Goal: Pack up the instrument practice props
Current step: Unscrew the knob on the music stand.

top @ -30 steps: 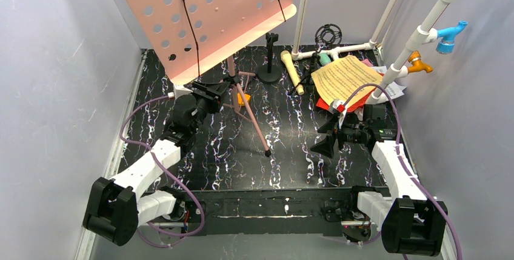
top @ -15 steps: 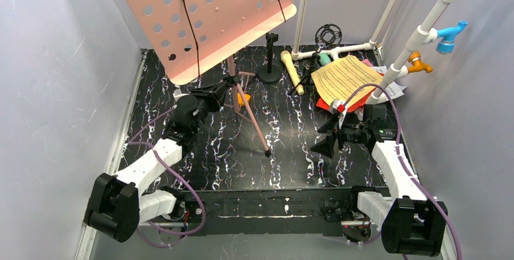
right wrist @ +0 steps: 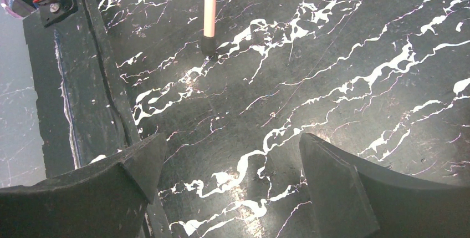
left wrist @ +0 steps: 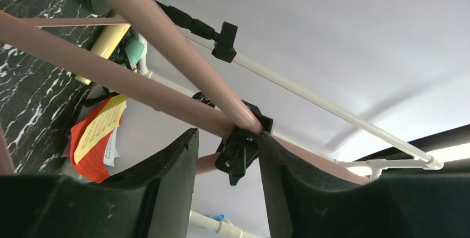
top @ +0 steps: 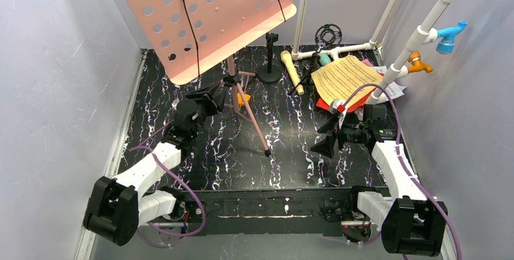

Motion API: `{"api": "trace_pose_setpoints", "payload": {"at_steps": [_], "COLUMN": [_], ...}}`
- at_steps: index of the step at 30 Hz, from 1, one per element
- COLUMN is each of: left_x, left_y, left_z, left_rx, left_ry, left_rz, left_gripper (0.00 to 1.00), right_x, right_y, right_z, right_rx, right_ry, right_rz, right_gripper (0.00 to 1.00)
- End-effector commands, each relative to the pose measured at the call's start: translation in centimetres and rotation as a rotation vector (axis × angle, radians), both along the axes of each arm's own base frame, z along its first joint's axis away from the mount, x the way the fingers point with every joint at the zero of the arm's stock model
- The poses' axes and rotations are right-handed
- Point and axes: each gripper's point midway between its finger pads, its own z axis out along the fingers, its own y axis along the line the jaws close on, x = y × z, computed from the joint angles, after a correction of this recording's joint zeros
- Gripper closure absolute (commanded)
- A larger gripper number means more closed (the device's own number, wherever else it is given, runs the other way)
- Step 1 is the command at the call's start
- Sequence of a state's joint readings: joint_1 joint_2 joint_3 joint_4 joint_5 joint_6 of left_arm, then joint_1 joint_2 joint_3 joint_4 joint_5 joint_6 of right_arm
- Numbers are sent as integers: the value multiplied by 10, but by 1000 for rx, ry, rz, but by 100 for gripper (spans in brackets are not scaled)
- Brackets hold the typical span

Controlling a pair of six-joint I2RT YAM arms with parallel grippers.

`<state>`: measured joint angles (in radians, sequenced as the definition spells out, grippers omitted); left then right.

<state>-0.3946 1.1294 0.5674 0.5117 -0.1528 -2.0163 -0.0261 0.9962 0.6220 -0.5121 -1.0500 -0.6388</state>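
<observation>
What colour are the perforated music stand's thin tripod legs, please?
The tripod legs are pink, best seen in the left wrist view.

We identify a white pipe frame (top: pixel 435 10) at the far right, slanting up along the wall; it carries a blue fitting (top: pixel 451 34) above an orange fitting (top: pixel 418 64); a black white-veined table (top: pixel 291 145) lies below; grey walls (top: pixel 54 60) enclose it.

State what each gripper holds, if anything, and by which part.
Nothing is held. The left gripper, open, straddles the black leg hub of the stand, with a gap showing. The right gripper is open over the table.
</observation>
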Motion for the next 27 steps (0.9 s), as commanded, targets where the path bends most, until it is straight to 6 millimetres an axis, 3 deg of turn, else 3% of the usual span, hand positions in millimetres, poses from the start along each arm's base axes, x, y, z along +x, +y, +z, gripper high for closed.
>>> {"api": "trace_pose_setpoints", "payload": {"at_steps": [1, 7, 14, 17, 23, 27], "left_x": [-16, -42, -74, -84, -105, -106], "left_y": [11, 22, 21, 14, -17, -6], "left_z": [6, -10, -1, -12, -17, -15], "left_rx": [33, 248, 994, 1151, 1545, 1849], "left_ry": [-48, -127, -493, -582, -1004, -1170], "left_rz": [9, -17, -175, -270, -527, -474], "left_gripper": [56, 42, 2, 2, 2, 2], "right_x": [2, 3, 3, 3, 4, 5], "right_y": [0, 0, -2, -2, -5, -5], "right_z": [1, 0, -2, -3, 0, 2], "right_rx": [8, 6, 1, -1, -7, -11], "right_ry": [-30, -26, -18, -19, -40, -54], "right_rz": [8, 7, 5, 3, -4, -6], "right_gripper": [0, 0, 0, 0, 0, 0]}}
